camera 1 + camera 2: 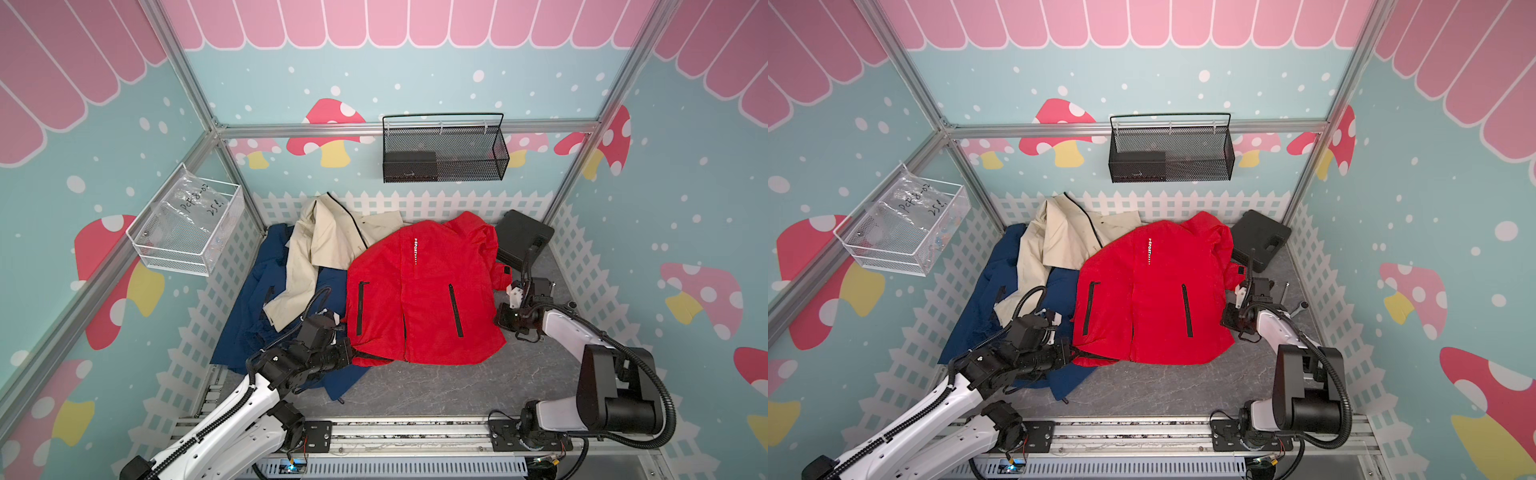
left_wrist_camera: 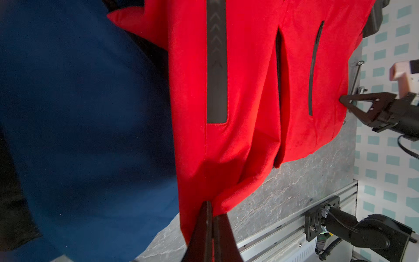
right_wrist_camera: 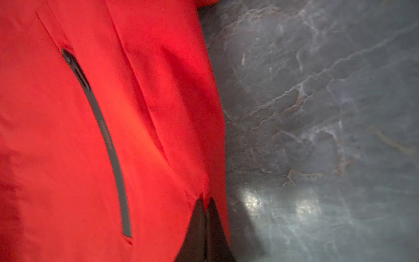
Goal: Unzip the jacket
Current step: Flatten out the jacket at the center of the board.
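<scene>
Bright red jacket lies front up on the grey marbled worktop, in the middle and reaching toward the far edge, with its collar at the far side and its hem toward the near edge. Two black pocket zips run down its front, and the centre zip gapes as a dark slit near the hem. The left tool is pressed together, pinching the hem at the jacket's left corner. The right tool is also pressed together, nipping the fabric at the jacket's right side edge. Partly under the jacket's left side lie a beige coat and a navy garment, spread toward the worktop's left edge. A black case sits in the far right corner, just beside the jacket. On the back wall hangs a black mesh basket; on the left wall, a white wire basket holds a clear plastic bag.
</scene>
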`<state>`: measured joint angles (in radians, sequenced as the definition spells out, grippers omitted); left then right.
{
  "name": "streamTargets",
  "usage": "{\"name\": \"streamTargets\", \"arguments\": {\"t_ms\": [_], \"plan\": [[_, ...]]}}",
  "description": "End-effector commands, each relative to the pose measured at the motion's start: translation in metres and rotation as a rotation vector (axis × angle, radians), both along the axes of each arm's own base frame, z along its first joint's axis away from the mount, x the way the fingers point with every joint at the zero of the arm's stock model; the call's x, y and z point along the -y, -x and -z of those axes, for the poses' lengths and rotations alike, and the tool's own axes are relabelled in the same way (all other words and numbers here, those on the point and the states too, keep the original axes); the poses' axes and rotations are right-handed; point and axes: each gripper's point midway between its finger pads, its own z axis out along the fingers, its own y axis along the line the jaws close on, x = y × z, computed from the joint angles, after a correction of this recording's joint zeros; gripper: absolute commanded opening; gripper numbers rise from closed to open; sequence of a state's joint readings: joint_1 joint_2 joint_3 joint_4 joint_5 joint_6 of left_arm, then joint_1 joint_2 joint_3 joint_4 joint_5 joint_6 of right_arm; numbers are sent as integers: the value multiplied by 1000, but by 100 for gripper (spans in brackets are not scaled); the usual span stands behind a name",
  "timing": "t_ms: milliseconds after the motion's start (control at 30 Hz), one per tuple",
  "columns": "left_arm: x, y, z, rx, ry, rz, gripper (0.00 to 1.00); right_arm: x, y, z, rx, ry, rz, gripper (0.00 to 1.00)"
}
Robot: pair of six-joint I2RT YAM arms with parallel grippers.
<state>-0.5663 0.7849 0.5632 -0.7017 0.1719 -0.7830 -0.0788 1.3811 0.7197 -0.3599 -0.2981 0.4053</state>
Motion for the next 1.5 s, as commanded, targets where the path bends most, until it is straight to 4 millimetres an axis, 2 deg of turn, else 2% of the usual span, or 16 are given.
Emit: {"name": "streamTargets", "arguments": {"t_ms": [0, 167, 300, 467, 800, 1033, 1133, 1167, 1200, 1233, 1267, 1300, 1367, 1467], "plan": [[-8, 13, 0, -79, -46, -30, 0, 13, -2, -25, 48, 43, 70, 0], [-1, 33, -11, -133, -68, 57, 0, 32, 7, -52, 69, 85, 159, 0], [3, 49, -5, -191, -83, 101, 0, 51, 17, -64, 69, 125, 227, 0], [8, 61, 7, -237, -110, 123, 0, 66, 33, -66, 57, 135, 318, 0], [17, 85, 7, -294, -100, 139, 0, 77, 66, -56, -30, 180, 383, 0], [2, 109, 22, -377, -186, 147, 0, 90, 72, -66, -44, 244, 409, 0], [5, 105, 18, -345, -164, 135, 0, 86, 69, -66, -38, 219, 406, 0], [7, 101, 15, -317, -154, 138, 11, 85, 65, -67, -28, 209, 398, 15], [11, 96, 10, -288, -146, 147, 26, 83, 60, -69, -10, 202, 385, 31], [18, 88, 1, -243, -133, 171, 44, 82, 52, -74, 14, 193, 372, 42], [23, 80, -9, -198, -136, 188, 55, 82, 44, -79, 35, 190, 350, 51], [26, 71, -19, -153, -144, 198, 61, 81, 36, -85, 47, 190, 331, 58], [35, 53, -42, -68, -159, 217, 74, 79, 12, -106, 104, 180, 270, 61], [36, 28, -71, 16, -138, 212, 83, 66, -20, -142, 254, 126, 190, 61]]}}
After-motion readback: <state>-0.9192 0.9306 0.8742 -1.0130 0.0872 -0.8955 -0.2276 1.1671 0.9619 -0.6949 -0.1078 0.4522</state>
